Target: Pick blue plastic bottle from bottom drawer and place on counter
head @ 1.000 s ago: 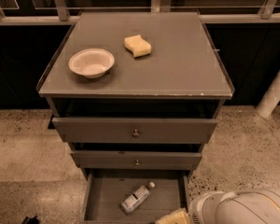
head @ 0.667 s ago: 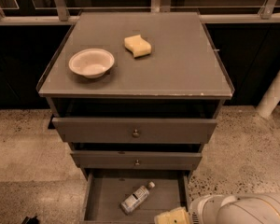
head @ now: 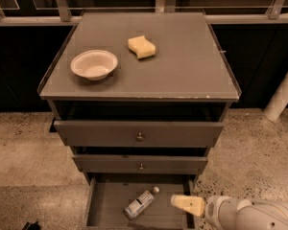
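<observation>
The blue plastic bottle (head: pixel 141 203) lies on its side in the open bottom drawer (head: pixel 103 206), white cap pointing to the upper right. My gripper (head: pixel 186 204) shows as a cream tip on a white arm at the drawer's right side, a short way right of the bottle and apart from it. The grey counter (head: pixel 182 66) forms the top of the cabinet.
A white bowl (head: pixel 93 64) and a yellow sponge (head: pixel 141 47) sit on the counter. The two upper drawers (head: pixel 139 134) stand slightly pulled out above the bottom one. A white post (head: pixel 283 92) stands at the right, and speckled floor surrounds the cabinet.
My gripper has come in from the picture's bottom edge and now sits lower, over the drawer's right side. The bottle, bowl and sponge have not moved.
</observation>
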Available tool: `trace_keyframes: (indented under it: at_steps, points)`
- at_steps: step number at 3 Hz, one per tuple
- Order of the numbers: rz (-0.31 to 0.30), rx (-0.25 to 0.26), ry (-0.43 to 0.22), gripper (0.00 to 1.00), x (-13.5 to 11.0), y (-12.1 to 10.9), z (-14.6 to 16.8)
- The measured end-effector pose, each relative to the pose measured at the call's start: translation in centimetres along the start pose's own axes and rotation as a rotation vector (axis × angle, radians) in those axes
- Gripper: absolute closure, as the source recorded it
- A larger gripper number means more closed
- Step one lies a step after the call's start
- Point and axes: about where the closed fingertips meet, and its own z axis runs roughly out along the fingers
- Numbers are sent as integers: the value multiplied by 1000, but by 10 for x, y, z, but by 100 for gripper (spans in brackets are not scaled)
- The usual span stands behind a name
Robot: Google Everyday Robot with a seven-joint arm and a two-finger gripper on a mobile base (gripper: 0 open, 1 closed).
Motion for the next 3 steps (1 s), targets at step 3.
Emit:
trace_keyframes:
  at_steps: [3]
  points:
    - [247,-59,-30,0,-27,0,50]
